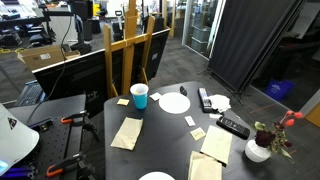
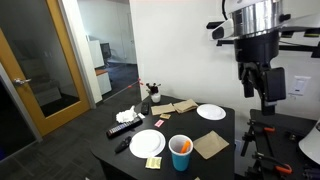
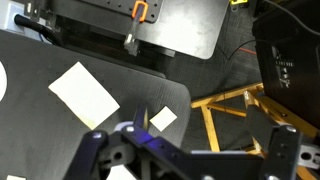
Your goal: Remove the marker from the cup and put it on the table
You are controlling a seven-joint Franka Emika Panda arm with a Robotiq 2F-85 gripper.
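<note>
The teal-blue cup (image 1: 139,96) with a white rim stands on the dark table (image 1: 165,150) near its edge; it also shows in an exterior view (image 2: 180,152). Something orange, the marker (image 2: 181,146), shows in the cup's mouth. My gripper (image 2: 262,88) hangs high above the table, well above and to the side of the cup, open and empty. In the wrist view my gripper (image 3: 190,142) is open over the table's rounded edge; the cup is mostly hidden behind the gripper in that view.
On the table are white plates (image 1: 174,102), black remotes (image 1: 232,127), tan paper napkins (image 1: 127,133), small yellow notes (image 3: 163,118) and a white vase with red flowers (image 1: 258,150). A black cart with orange-handled clamps (image 1: 70,121) and a wooden easel (image 1: 128,50) stand beside it.
</note>
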